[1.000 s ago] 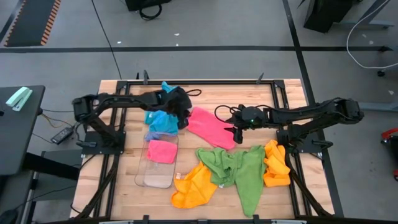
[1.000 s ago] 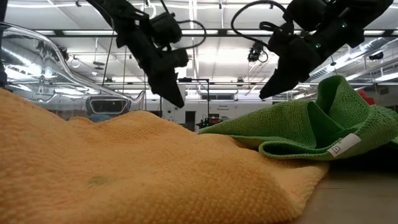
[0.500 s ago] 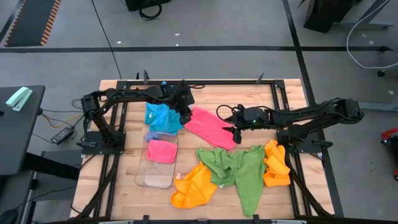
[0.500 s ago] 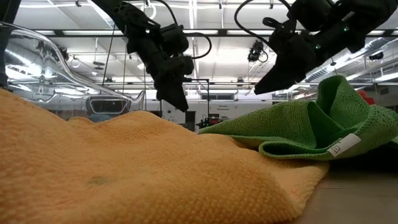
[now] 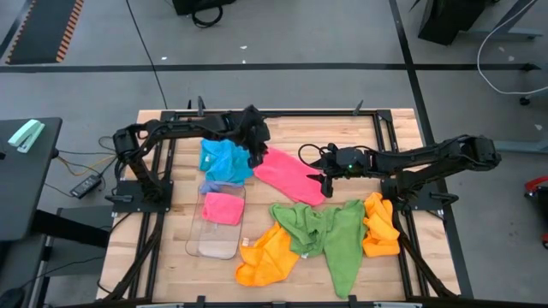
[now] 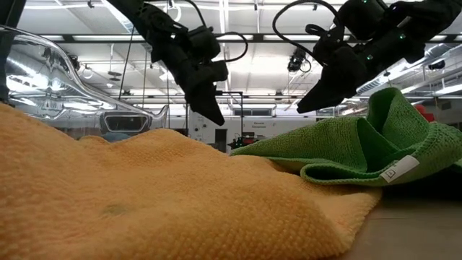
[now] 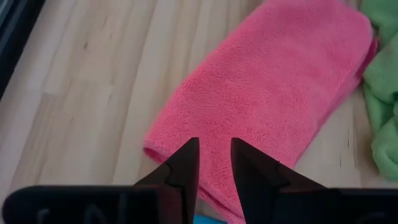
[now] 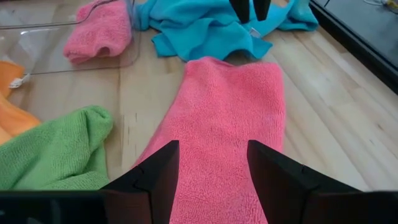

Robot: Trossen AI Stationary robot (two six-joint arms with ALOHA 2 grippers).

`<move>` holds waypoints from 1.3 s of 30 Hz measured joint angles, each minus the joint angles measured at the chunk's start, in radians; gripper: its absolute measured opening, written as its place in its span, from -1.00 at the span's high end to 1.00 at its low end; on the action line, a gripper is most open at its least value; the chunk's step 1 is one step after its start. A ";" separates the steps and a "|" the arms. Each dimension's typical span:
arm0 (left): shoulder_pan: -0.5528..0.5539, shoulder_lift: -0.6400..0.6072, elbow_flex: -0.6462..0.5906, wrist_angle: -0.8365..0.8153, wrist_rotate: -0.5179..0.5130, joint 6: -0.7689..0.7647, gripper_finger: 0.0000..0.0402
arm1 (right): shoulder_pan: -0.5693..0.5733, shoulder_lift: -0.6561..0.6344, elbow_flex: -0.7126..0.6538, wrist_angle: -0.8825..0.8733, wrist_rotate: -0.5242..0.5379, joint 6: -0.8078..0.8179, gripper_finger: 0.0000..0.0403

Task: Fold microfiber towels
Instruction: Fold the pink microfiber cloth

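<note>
Two grippers are hovering over a pink towel point(image 5: 289, 175) lying at centre frame: left gripper point(image 5: 254, 157) at its upper-left end, slightly parted, empty; right gripper point(image 5: 323, 181) at its right, wider, empty.

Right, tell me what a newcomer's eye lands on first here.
The pink towel lying long and folded at the table's middle, with the left gripper and the right gripper poised over its opposite ends, both open and empty. Next, the jumble of a green towel and orange towels along the near edge, and a sky blue towel beside a clear tray.
</note>
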 joint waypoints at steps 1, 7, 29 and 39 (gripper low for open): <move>-0.002 0.000 0.000 0.000 0.000 -0.029 0.51 | 0.000 0.000 0.000 -0.001 0.000 0.002 0.02; -0.006 0.034 0.000 0.009 0.000 -0.221 0.47 | 0.002 0.000 0.000 -0.001 0.000 0.006 0.02; 0.053 0.303 0.308 -0.320 -0.010 -0.328 0.46 | 0.003 0.000 0.000 0.022 -0.001 -0.036 0.02; 0.030 0.333 0.307 -0.314 -0.120 -0.374 0.46 | 0.003 0.000 0.000 0.026 -0.001 -0.024 0.02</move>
